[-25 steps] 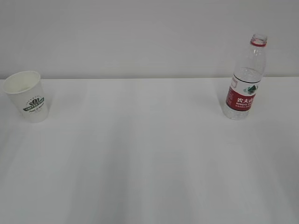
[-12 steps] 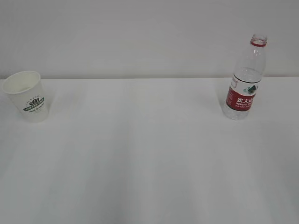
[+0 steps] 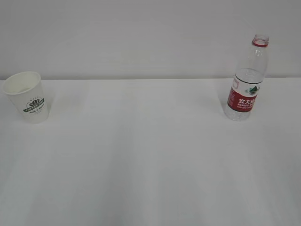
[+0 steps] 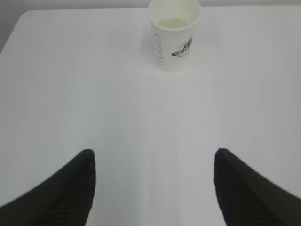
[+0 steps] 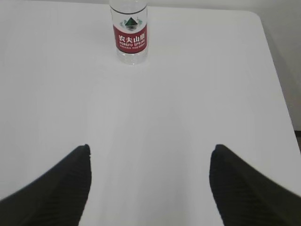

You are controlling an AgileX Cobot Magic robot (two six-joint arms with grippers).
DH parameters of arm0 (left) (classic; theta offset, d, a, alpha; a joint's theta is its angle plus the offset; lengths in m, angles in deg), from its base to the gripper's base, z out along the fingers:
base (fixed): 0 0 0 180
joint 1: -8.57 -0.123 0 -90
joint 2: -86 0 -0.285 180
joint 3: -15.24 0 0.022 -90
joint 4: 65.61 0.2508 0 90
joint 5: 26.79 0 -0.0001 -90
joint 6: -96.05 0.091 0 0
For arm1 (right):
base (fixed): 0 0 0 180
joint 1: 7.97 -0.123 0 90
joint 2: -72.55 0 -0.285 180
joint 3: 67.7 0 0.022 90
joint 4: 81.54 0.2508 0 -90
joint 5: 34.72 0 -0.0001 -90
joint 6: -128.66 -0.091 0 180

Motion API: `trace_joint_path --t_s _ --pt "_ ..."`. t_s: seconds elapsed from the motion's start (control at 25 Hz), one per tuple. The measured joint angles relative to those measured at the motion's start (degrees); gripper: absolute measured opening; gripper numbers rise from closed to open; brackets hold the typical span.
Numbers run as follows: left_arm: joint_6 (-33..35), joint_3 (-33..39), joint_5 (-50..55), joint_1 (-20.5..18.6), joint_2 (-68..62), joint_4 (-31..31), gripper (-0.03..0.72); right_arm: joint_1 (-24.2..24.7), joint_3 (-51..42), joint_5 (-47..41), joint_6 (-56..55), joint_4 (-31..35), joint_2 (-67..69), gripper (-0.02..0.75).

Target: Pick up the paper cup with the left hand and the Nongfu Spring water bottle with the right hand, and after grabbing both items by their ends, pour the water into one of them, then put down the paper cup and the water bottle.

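Note:
The white paper cup (image 3: 28, 98) with its dark green logo stands upright at the far left of the table; in the left wrist view the cup (image 4: 174, 35) is far ahead. My left gripper (image 4: 154, 153) is open, nothing between its fingers. The Nongfu Spring water bottle (image 3: 246, 79), uncapped, with a red label, stands upright at the far right; in the right wrist view the bottle (image 5: 129, 30) is well ahead and left of centre. My right gripper (image 5: 150, 148) is open and holds nothing. Neither arm shows in the exterior view.
The white table (image 3: 150, 155) stretches between cup and bottle under a plain white wall. Its right edge and rounded far corner (image 5: 270, 56) show in the right wrist view, its left far corner (image 4: 21, 21) in the left wrist view.

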Motion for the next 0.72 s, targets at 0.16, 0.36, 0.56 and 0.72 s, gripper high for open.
trace_joint_path --t_s 0.16,0.36,0.56,0.72 --pt "1.9 -0.6 4.2 0.0 0.0 -1.5 0.570 0.0 0.0 -1.9 0.0 0.2 0.0 0.587" --pt "2.1 -3.6 10.6 0.0 0.1 -2.1 0.570 0.0 -0.1 -4.1 0.0 0.3 0.0 0.587" --pt "2.1 -4.0 17.0 0.0 0.1 -2.9 0.570 0.0 -3.0 -5.0 0.8 1.5 -0.1 0.587" --pt "2.1 -4.0 18.2 0.0 0.1 -2.6 0.570 0.0 -4.1 -5.0 1.0 1.7 -0.1 0.587"
